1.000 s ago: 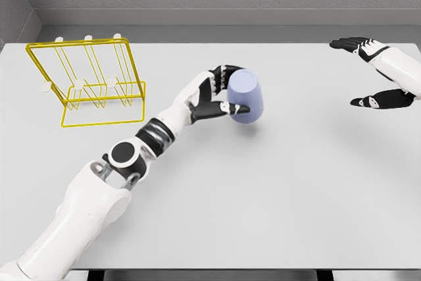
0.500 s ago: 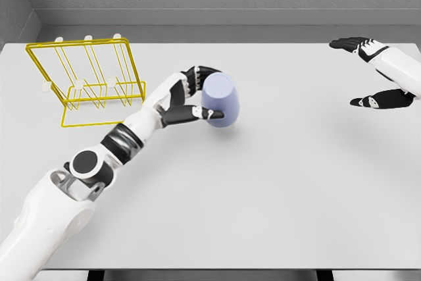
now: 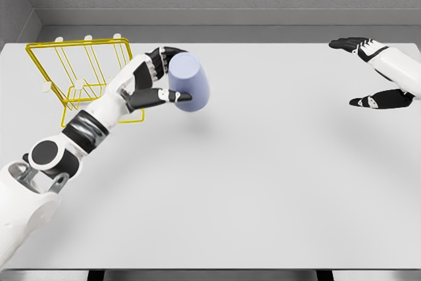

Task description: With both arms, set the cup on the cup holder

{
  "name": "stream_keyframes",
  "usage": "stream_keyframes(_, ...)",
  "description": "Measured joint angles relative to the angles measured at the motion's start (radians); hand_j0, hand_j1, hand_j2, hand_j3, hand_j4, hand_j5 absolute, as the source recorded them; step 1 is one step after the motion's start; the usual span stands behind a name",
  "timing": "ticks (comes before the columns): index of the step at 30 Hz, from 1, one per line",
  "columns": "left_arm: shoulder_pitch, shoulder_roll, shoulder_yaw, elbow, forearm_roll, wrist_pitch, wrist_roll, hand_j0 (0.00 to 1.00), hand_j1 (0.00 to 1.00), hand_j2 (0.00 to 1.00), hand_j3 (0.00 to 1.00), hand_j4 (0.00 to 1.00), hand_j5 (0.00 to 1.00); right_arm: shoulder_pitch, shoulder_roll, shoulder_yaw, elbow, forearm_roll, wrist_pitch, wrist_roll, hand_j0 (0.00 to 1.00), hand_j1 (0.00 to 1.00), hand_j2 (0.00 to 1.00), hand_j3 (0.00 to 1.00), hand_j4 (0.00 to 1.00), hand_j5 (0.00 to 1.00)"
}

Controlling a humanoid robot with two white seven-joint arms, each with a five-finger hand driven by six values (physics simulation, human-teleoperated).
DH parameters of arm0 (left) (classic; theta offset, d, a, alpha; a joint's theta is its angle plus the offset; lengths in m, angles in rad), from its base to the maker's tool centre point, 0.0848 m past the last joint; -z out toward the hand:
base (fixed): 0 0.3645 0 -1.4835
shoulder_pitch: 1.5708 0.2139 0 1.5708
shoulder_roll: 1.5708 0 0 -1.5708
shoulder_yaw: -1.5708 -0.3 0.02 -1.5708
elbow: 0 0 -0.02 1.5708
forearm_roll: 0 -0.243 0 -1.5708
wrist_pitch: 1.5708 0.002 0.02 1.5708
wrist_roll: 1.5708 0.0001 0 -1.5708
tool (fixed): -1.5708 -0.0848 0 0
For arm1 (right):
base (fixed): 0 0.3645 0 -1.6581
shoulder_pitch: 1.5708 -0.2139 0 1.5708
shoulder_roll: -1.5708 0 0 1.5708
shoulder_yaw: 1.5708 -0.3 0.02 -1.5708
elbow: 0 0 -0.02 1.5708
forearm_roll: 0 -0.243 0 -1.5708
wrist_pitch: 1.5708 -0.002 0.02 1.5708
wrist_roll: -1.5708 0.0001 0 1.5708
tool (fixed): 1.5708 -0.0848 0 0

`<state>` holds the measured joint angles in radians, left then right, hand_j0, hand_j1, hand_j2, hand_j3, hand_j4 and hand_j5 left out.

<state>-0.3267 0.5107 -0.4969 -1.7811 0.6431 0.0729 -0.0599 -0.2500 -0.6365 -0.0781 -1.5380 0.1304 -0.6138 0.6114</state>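
A lavender cup (image 3: 190, 83) hangs above the table, tilted, with its closed base facing up and left. My left hand (image 3: 160, 78) is shut on it, thumb below and fingers over the top. The yellow wire cup holder (image 3: 79, 80) stands at the back left of the table; my left forearm crosses in front of its right side, and the cup is just right of it. My right hand (image 3: 370, 74) hovers at the far right with its fingers spread and nothing in it.
The white table (image 3: 263, 182) runs to a front edge at the bottom of the view. A grey wall stands behind it. White pegs top the holder's uprights.
My left hand has carried the cup up and to the left, from the table's middle toward the holder. The right hand has stayed where it was.
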Motion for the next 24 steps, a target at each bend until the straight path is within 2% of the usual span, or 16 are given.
stream_keyframes(24,-0.011,0.111,0.101,0.029,0.072,-0.002,0.0,0.63,0.63,0.63,0.63,0.63,0.63,0.0,-0.001,0.0,0.0,0.0,0.0,0.0,1.0,1.0,1.0,1.0,1.0,1.0)
